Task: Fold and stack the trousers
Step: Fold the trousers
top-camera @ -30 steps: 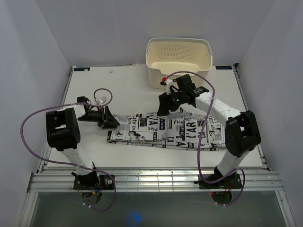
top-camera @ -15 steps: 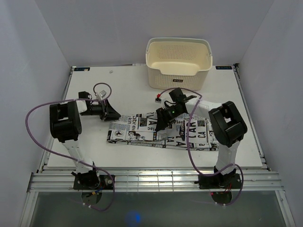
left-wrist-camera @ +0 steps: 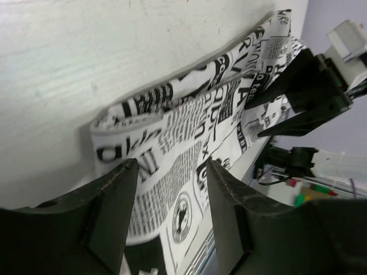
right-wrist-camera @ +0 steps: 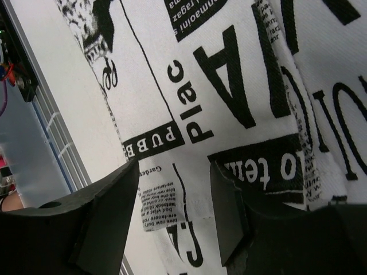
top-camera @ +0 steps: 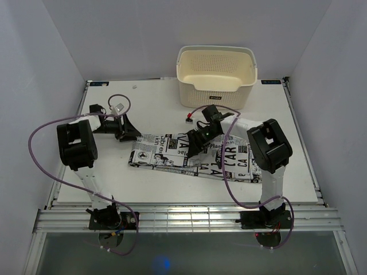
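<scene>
Between pale walls [top-camera: 172, 28], a white table [top-camera: 160, 103] bears trousers [top-camera: 172, 160]; left end effector [left-wrist-camera: 169, 169] and right end effector [right-wrist-camera: 174, 166] gape.

The left arm [top-camera: 74, 150] and right arm [top-camera: 268, 150] are showing white links and bulky black joint housings, each trailing a looping purple cable [top-camera: 30, 150]. The left tool [left-wrist-camera: 169, 167] and right tool [right-wrist-camera: 175, 167] are wearing matte black, wedge-shaped fingers [left-wrist-camera: 112, 212].

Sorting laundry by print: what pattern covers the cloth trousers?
The soft cloth trousers are white with black newspaper print; right wrist view.
</scene>
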`<state>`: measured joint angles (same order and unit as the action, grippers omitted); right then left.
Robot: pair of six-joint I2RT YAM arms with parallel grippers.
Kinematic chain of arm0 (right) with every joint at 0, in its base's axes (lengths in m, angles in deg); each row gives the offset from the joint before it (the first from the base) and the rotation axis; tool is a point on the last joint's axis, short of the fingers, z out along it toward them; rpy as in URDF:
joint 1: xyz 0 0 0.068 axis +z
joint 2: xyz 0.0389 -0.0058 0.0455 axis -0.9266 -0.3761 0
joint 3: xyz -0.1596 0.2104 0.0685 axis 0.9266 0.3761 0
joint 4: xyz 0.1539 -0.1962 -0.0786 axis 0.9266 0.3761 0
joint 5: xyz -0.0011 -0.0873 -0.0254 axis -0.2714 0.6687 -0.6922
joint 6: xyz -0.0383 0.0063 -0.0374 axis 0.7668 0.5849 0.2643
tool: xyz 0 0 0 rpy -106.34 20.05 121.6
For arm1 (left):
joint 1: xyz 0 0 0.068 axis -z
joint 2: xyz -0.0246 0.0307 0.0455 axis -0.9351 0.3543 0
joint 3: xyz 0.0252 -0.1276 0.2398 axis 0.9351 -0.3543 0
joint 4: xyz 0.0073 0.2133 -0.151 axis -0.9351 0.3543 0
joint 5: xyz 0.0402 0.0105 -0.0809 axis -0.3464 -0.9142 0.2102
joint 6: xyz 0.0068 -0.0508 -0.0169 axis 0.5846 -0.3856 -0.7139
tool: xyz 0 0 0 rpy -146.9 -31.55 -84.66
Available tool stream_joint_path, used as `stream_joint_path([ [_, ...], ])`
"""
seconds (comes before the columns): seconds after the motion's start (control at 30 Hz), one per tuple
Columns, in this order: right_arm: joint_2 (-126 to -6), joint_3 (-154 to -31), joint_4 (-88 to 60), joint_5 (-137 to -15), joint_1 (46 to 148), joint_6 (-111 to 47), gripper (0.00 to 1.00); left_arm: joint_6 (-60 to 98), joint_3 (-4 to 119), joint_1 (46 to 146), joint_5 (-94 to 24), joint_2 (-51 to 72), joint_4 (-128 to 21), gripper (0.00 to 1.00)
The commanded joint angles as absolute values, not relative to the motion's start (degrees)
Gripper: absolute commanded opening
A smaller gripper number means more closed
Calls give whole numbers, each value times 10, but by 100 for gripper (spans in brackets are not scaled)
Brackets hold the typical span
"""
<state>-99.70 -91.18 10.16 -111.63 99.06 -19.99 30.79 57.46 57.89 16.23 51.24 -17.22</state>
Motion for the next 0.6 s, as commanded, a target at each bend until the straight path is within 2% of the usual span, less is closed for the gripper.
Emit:
stream_joint_path([
  [0.0,-938,-939,134,-1103,986,-172,59,408,567,529,109,413,-63,64],
  [0.1,-878,-937,148,-1090,974,-169,64,461,541,500,41,335,-14,66],
  [0.27,-796,-924,185,-1071,933,-158,79,513,478,493,-4,294,-3,67],
  [0.43,-727,-890,263,-1083,813,-131,82,506,450,495,1,326,-34,65],
  [0.57,-681,-877,350,-1077,698,-43,83,501,462,496,51,381,-48,66],
])
